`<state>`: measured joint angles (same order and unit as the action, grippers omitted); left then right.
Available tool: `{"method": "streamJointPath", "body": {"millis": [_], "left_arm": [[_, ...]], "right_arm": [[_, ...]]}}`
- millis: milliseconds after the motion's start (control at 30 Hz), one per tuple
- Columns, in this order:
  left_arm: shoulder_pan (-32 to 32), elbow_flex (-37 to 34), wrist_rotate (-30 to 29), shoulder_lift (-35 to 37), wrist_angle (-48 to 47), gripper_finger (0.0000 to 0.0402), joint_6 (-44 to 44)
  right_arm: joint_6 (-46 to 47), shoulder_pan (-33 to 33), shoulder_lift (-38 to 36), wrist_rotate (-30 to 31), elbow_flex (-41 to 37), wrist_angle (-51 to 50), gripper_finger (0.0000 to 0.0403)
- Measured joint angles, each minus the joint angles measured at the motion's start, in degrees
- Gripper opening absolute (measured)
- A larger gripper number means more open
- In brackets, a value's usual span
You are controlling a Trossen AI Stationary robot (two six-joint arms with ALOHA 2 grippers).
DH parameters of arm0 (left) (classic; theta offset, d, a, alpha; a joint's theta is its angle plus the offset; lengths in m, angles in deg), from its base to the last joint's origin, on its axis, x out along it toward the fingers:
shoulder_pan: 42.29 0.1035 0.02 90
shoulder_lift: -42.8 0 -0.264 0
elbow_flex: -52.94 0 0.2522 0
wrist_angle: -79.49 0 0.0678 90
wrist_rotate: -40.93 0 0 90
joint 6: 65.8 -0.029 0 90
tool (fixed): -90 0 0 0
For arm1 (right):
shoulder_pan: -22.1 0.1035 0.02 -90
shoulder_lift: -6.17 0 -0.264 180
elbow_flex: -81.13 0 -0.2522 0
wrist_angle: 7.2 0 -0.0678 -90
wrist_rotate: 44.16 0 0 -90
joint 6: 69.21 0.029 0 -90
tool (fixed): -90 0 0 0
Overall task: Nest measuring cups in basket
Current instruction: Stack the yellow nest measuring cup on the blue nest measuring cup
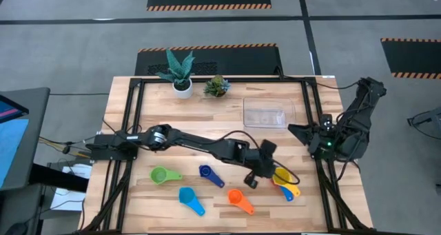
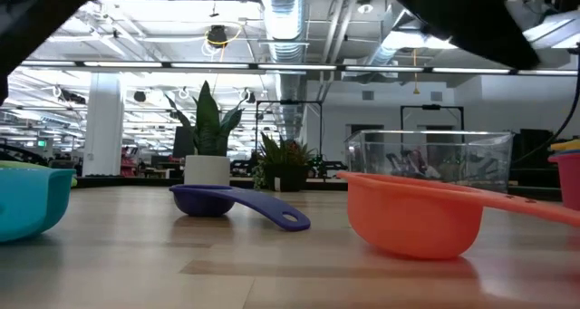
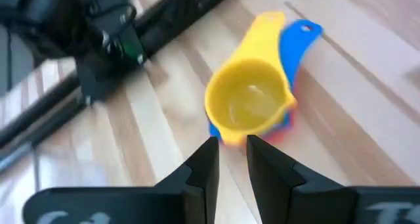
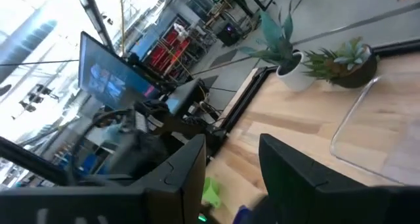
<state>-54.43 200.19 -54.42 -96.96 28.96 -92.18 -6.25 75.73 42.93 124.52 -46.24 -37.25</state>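
Note:
A yellow measuring cup (image 3: 249, 106) sits nested in a red one and a blue one (image 3: 298, 43), and this stack (image 1: 286, 182) rests on the table near its right front. My left gripper (image 3: 230, 148) hovers just short of the stack, tilted down, open by a narrow gap with nothing between its fingers. The green (image 1: 162, 175), dark blue (image 1: 207, 173), light blue (image 1: 189, 197) and orange (image 1: 238, 199) cups lie loose along the front. The clear basket (image 1: 265, 114) stands farther back. My right gripper (image 1: 295, 130) waits open at the right, raised and level.
A white plant pot (image 1: 182, 88) and a small green plant (image 1: 217, 87) stand at the far edge. Black frame rails run along the table's left and right sides. Bare wood lies between the basket and the loose cups.

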Motion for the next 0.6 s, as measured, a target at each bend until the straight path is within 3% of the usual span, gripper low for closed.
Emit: {"method": "streamJointPath", "body": {"millis": [167, 333, 500, 600], "left_arm": [[-0.8, 0.0, 0.4, 3.0, -18.0, 0.0068, 6.1], [-2.0, -0.6, -0.1, 3.8, -27.0, 0.0068, 9.0], [-3.9, -1.0, -1.1, 3.8, -31.9, 0.0068, 8.8], [-5.0, -1.0, -3.2, 4.1, -34.6, 0.0068, 8.4]], "right_arm": [[-5.9, 0.0, -2.1, -5.0, 0.0, -3.7, 0.0145], [-4.4, -1.5, -1.5, -14.7, 0.0, -6.7, 0.0111], [8.6, -5.6, 0.8, -27.6, 0.1, -18.8, 0.0078], [21.3, -9.5, 3.2, -40.2, 0.1, -31.5, 0.006]]}}
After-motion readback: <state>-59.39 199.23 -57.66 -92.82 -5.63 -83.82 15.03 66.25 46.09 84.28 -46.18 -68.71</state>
